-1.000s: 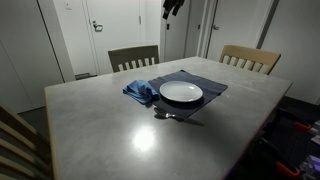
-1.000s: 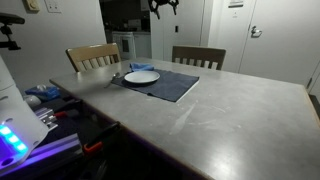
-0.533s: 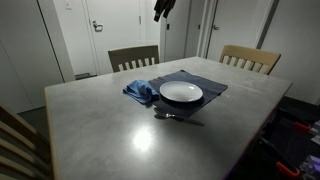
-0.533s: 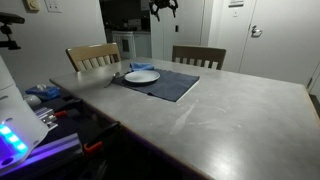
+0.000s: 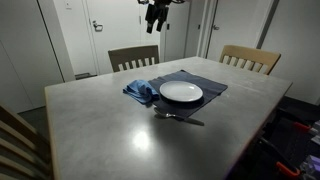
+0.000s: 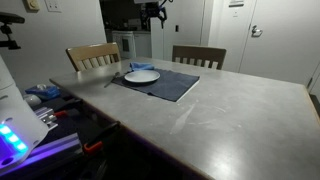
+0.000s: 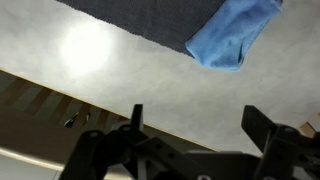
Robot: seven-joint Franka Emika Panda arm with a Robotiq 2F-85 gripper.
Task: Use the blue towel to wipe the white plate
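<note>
A crumpled blue towel point(image 5: 140, 92) lies on the table beside a white plate point(image 5: 181, 92), which is on a dark grey placemat point(image 5: 210, 82). The plate also shows in an exterior view point(image 6: 142, 76), with the towel point(image 6: 139, 67) just behind it. My gripper point(image 5: 155, 12) hangs high above the table's far side, also seen in an exterior view point(image 6: 153, 10). In the wrist view my gripper point(image 7: 195, 118) is open and empty, with the towel point(image 7: 232, 40) far below at the upper right and the placemat point(image 7: 150, 20) at the top.
A spoon point(image 5: 172, 117) lies on the table in front of the plate. Two wooden chairs point(image 5: 133, 58) point(image 5: 250, 58) stand at the far side. The grey table point(image 5: 110, 130) stretches wide toward the camera. A cluttered stand point(image 6: 50, 105) sits by the table's end.
My gripper has moved sideways high above the table, toward the side where the towel lies. Towel, plate and spoon have not moved.
</note>
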